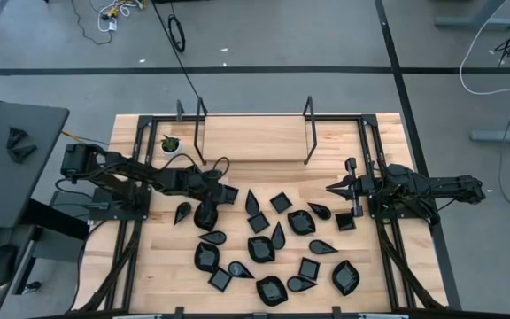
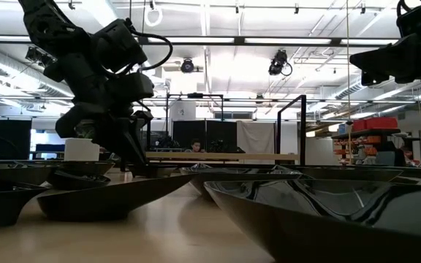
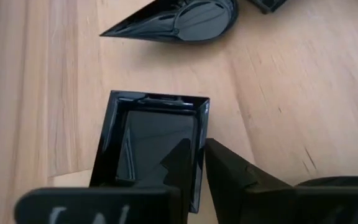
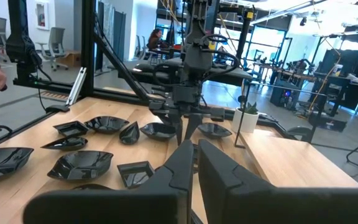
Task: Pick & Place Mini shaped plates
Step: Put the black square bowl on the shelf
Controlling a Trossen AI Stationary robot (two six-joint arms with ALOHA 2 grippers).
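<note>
My left gripper [image 3: 194, 171] pinches one side wall of a square plate [image 3: 154, 140] near the surface's left middle, its fingers astride that rim. The plate's body extends to the left of my fingers in the left wrist view. My right gripper [image 1: 333, 188] waits shut and empty by the right edge, farther off.

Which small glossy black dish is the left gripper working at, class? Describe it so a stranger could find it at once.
Start at the wooden table and follow the left arm in from its side. The left gripper is down over a square glossy black dish, its fingers astride one raised rim. Unlike the pointed teardrop dish just beyond it, this one has four straight sides.
</note>
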